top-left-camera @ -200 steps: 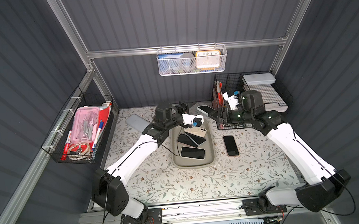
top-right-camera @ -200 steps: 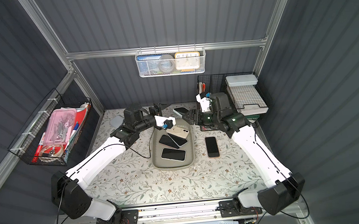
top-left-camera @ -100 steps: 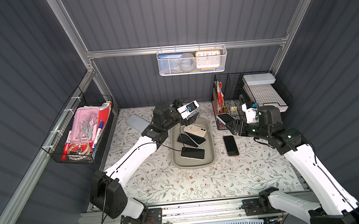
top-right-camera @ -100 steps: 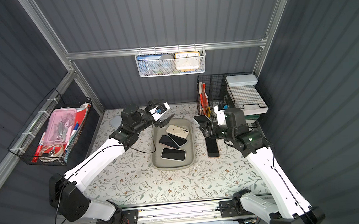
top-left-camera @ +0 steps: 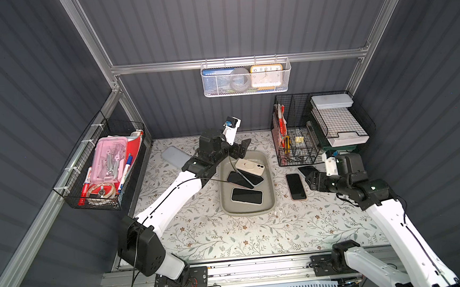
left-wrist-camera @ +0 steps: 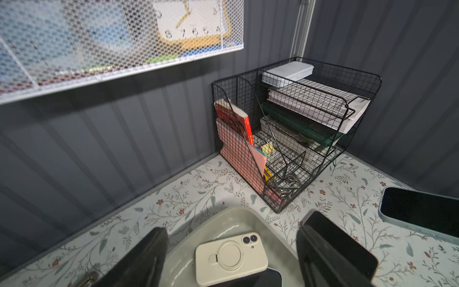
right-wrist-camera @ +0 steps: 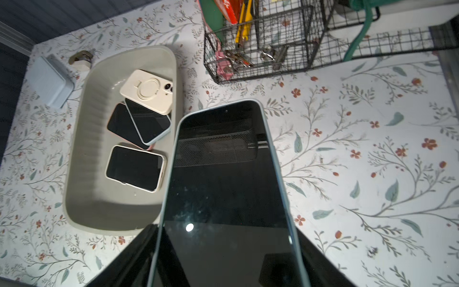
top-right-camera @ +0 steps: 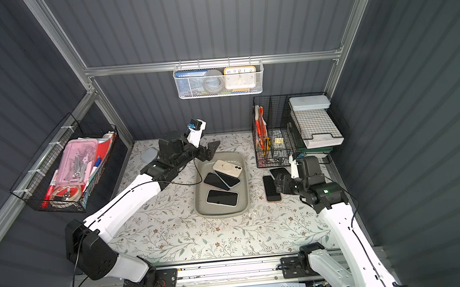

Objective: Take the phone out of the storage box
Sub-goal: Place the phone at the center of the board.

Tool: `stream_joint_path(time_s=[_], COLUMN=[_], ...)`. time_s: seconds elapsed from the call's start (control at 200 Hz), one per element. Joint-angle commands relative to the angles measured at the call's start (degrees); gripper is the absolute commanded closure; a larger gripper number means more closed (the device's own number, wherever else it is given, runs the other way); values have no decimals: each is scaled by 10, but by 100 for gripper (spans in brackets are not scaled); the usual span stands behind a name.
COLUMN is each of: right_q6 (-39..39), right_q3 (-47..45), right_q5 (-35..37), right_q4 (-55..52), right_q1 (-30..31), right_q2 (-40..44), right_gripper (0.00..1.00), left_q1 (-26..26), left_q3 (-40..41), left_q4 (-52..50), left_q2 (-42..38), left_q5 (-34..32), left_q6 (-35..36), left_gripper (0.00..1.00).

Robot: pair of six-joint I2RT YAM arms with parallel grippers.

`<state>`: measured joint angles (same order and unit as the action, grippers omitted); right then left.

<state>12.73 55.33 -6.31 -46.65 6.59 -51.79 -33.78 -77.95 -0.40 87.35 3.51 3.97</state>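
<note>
**Right arm holds 1 phone clear of the box; left jaws wait over the next**

The floral table cover [top-left-camera: 230, 238] fills the floor of the grey booth. The storage box [top-left-camera: 248, 210] lies at its centre, its long side on the 12-to-6 line. The right gripper [top-left-camera: 311, 177] is clamped on the near end of a blue-cased phone [right-wrist-camera: 223, 174], at 3 o'clock from the box and outside its rim. The phone sticks out ahead of the jaws, screen up, with its long axis toward about 10 o'clock. Whether it touches the table, I cannot tell.

I judge that the coming move is a set-down. A pink-edged phone [top-left-camera: 295, 186] lies flat close at 9 o'clock of the held one, and free cover is at 3 o'clock, so the lowering should not drift toward the box.

4 phones remain in the box. The left gripper [top-left-camera: 241, 149] hovers over the 12 o'clock end with its jaws wide and empty. The cream phone [left-wrist-camera: 231, 258] lies face down below them, its long axis near the 9-to-3 line. The left arm is nearer to it.

1 second ago the right gripper stood farther back, by the wire organizer [top-left-camera: 294, 134]; it has drawn back toward 4 o'clock. The left gripper was already by the box's 12 o'clock end and has rolled round with little travel.
</note>
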Motion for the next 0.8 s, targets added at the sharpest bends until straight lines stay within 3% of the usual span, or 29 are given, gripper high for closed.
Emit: stream_joint_path(time_s=[0.0, 0.4, 0.64, 0.796], right_q6=[-54, -96, -137, -173], right_q3=[-28, -77, -109, -109], right_q5=[-28, -101, -155, -166], right_q4=[54, 162, 244, 259], right_q1=[-37, -128, -189, -201], right_q2=[24, -41, -94, -130], right_gripper=[57, 56, 51, 49], left_q1=[0, 0, 0, 0], left_q3=[6, 27, 39, 46], left_q4=[-21, -14, -6, -1], left_q2=[8, -7, -9, -9], left_q5=[1, 22, 30, 44], left_q6=[-58, -50, -47, -47], left_gripper=[15, 16, 15, 15])
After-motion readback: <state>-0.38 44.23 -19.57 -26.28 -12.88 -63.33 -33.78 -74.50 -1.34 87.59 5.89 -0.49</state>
